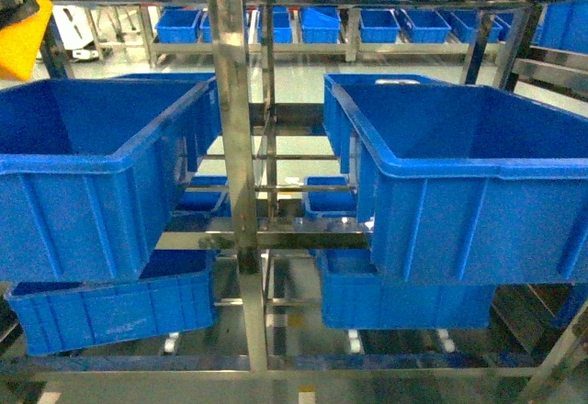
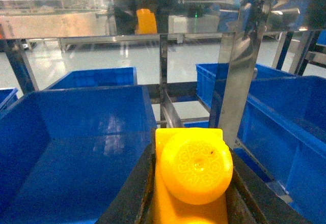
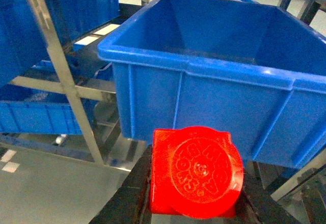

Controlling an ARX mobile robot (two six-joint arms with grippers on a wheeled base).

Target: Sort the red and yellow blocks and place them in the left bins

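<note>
The yellow block (image 2: 191,183) sat clamped in the left gripper (image 2: 189,203), stud outward, glossy and orange-tinted, poised above the left bin (image 2: 76,147). The red block (image 3: 196,172), squat with one round stud, was pinched in the right gripper (image 3: 196,203), outside the right-hand tub (image 3: 204,66). Both picked, neither dropped: carrying stage. Next, I reckoned, release yellow, then swing red across the steel rack post (image 1: 230,119).

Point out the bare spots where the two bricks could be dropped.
The floor of the upper left blue plastic tub is bare wall to wall, just ahead of the yellow brick. The upper right blue tub beyond the red brick looks bare too. The steel rack post crowds the gap between them.
</note>
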